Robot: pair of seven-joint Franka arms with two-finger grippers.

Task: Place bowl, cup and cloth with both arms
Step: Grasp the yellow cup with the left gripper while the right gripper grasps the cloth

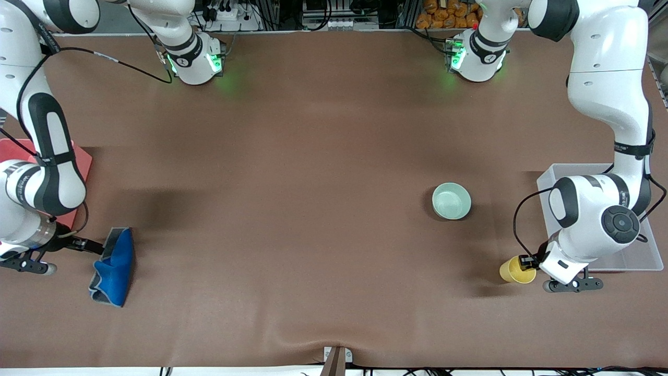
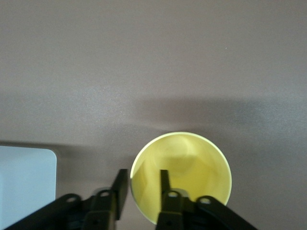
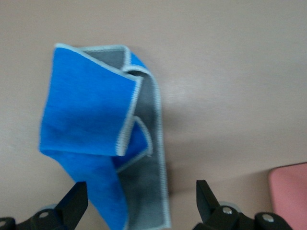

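We watched the left gripper at the left arm's end of the table, closing on the rim of the cup, one finger inside the wall and one outside. The cup sat nearer the front camera than the bowl, which stood alone and untouched on the brown table. A clear tray lay just beside the cup, and we judged that the pinch on such a thin wall could tip the cup or let it slide free if the arm swung quickly toward that tray. At the right arm's end, the right gripper was at the edge of the cloth, beside a red bin. In the right wrist view its fingers stood wide apart with the cloth between them, folded over and showing a grey backing; we feared a close there would catch only one layer, leaving the rest to drag. The front view gave us some of that fold, but not the finger inside the cup that the left wrist view made plain. Only the front view showed the bowl.
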